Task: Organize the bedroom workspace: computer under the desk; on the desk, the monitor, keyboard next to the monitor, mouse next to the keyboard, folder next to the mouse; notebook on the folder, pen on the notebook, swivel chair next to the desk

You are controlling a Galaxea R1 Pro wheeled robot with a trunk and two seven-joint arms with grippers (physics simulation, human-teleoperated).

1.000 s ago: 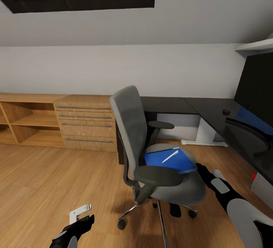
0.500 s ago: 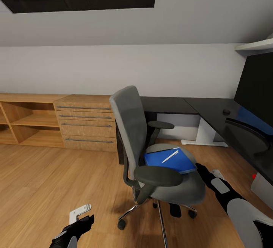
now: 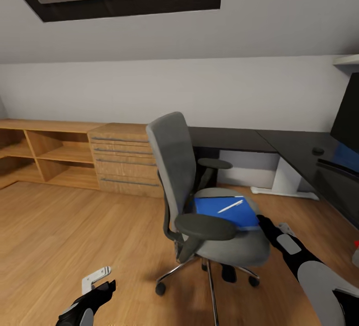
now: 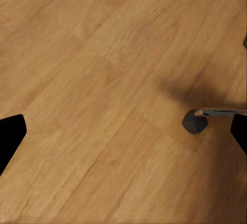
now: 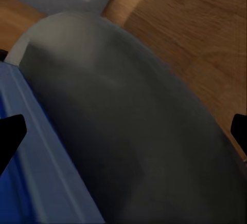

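Folder (image 3: 227,211) with pen (image 3: 230,206) lies on swivel chair (image 3: 199,196); right pincer (image 5: 123,131) spread wide, empty, beside it.

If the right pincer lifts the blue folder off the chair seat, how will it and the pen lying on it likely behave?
The folder looks thin and flat, so it may flex if gripped by one edge. The pen lies loose on top and would probably roll or slide off once tilted. The swivel chair stands on castors, so a push might roll it.
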